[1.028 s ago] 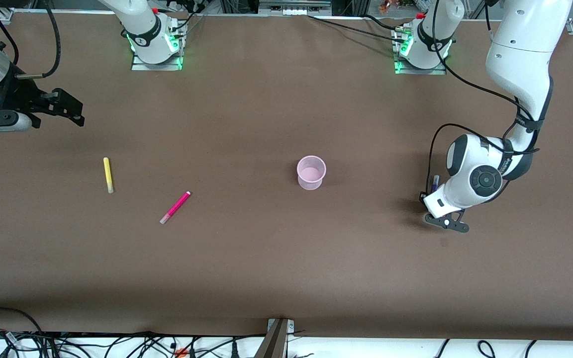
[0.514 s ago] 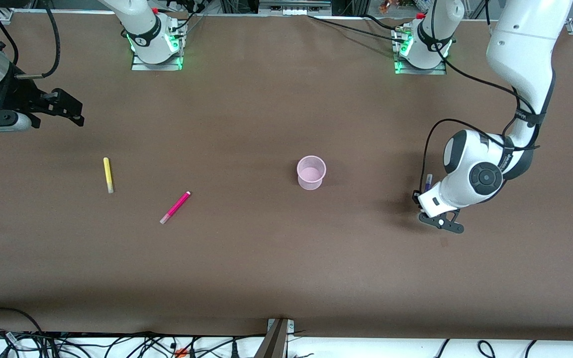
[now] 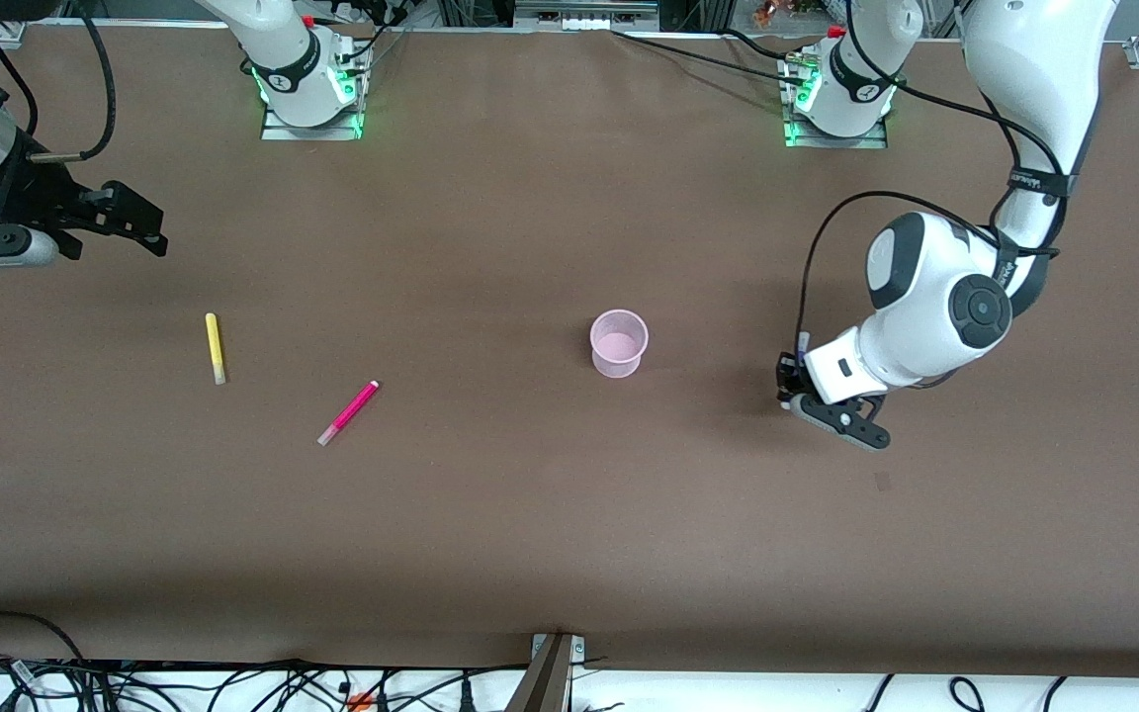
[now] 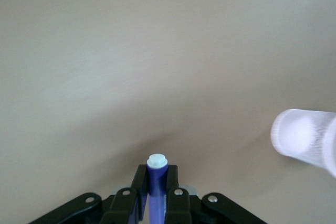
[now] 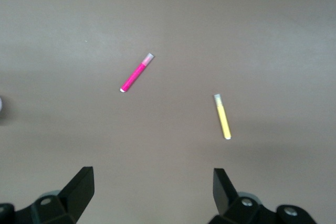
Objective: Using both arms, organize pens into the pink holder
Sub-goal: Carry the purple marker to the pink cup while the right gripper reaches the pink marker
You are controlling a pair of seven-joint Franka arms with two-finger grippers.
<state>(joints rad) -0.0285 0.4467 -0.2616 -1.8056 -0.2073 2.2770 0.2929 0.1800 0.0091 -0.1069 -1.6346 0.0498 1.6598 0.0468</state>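
Observation:
The pink holder (image 3: 619,343) stands upright at mid-table and also shows in the left wrist view (image 4: 304,137). My left gripper (image 3: 791,382) is shut on the dark purple pen (image 3: 803,344), held roughly level above the table beside the holder, toward the left arm's end; its pale tip sticks out between the fingers (image 4: 156,179). The yellow pen (image 3: 216,348) and the magenta pen (image 3: 349,412) lie flat toward the right arm's end. My right gripper (image 3: 139,225) is open and empty in the air above them (image 5: 152,184). The light green pen is out of view.
The brown table (image 3: 530,514) has both arm bases along its edge farthest from the front camera. Cables lie along the edge nearest the front camera.
My left gripper has moved toward the pink holder with the purple pen in it. The right arm has barely moved. The pens on the table and the holder have not moved.

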